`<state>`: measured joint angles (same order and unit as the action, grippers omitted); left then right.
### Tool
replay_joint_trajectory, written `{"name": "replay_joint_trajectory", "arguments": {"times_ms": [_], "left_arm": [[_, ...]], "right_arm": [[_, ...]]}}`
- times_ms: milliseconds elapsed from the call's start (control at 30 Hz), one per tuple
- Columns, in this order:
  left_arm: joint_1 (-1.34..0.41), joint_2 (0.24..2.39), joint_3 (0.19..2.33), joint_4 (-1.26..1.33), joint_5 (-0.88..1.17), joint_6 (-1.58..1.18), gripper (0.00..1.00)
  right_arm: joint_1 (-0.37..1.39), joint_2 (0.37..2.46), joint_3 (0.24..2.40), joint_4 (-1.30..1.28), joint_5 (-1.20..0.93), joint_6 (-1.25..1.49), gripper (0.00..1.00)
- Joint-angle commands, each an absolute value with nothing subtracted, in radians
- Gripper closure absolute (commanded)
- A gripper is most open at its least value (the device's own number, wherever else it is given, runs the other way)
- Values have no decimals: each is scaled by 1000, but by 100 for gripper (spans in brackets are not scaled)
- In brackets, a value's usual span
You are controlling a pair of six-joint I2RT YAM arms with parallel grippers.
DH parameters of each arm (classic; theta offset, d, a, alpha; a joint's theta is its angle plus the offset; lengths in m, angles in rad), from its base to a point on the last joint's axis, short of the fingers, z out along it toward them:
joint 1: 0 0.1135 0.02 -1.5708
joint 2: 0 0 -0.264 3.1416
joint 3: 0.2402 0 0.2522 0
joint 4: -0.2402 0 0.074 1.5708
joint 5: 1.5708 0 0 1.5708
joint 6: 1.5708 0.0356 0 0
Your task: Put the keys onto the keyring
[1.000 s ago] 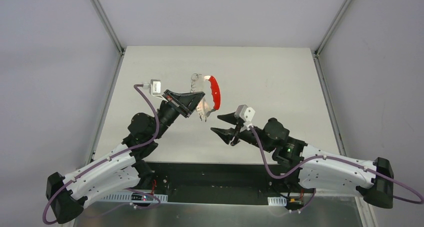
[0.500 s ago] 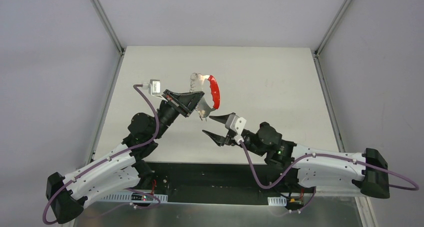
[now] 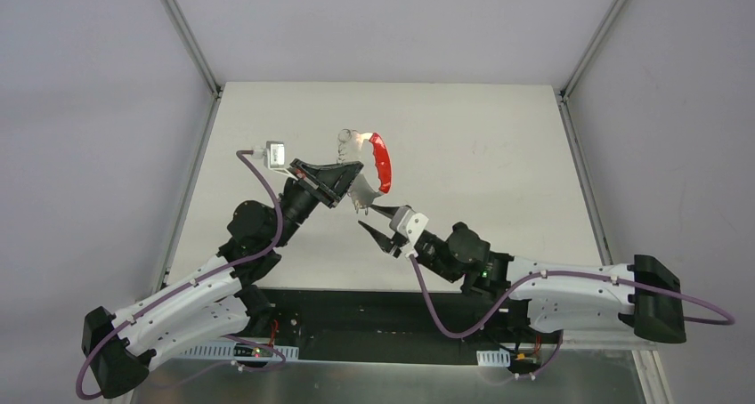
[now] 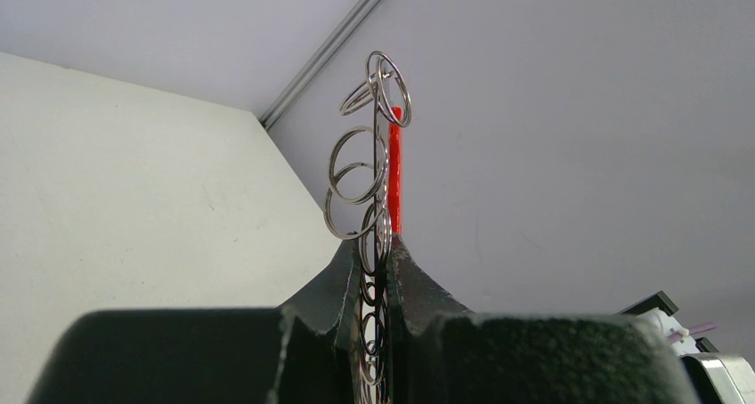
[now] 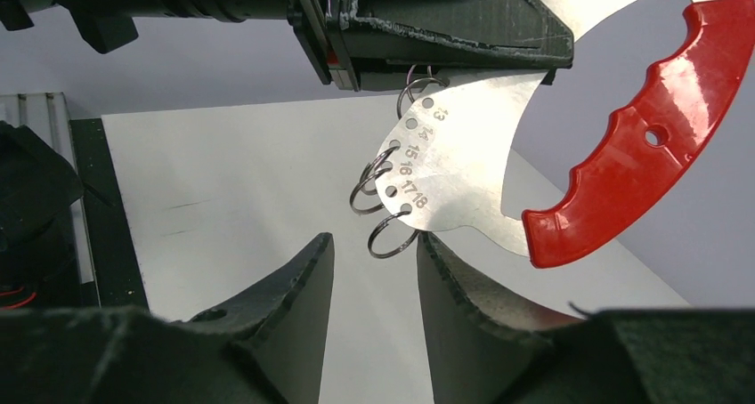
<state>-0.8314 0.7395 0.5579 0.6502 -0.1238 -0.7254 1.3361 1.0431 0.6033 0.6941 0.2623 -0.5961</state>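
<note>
The keyring (image 3: 381,164), a silver numbered plate strung with thin wire rings on a red crescent grip, is held above the white table (image 3: 499,155), pinched in the black claw of the left gripper (image 4: 378,248). The right gripper (image 5: 374,244), claw spread and empty, flanks the lowest wire ring (image 5: 390,238), so the step seems to be catching it, which calls for a centred close. Only the right wrist view shows the numbers; no keys show anywhere.

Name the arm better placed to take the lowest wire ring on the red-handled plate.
Right, probably. The right hand is open, the lowest ring just ahead of its fingertips. The left hand is shut on the keyring, holding it up.
</note>
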Motion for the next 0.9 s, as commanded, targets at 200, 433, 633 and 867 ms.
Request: {"name": "replay_joint_trajectory", "arguments": {"times_ms": [200,433,633,867], "left_arm": [[-833,725,587,713,-116,-749,100],[-834,720,586,714,-112,-751,100],[-834,717,584,715,-111,-755,100],[-834,706,579,713,-113,-752,100]], "right_arm": [[1359,1089,613,922,395,-656,64],[1364,1116,613,989,450,-684,74],[1368,1128,619,1025,479,-686,82],[1374,1109,620,1005,489,-693,100]]}}
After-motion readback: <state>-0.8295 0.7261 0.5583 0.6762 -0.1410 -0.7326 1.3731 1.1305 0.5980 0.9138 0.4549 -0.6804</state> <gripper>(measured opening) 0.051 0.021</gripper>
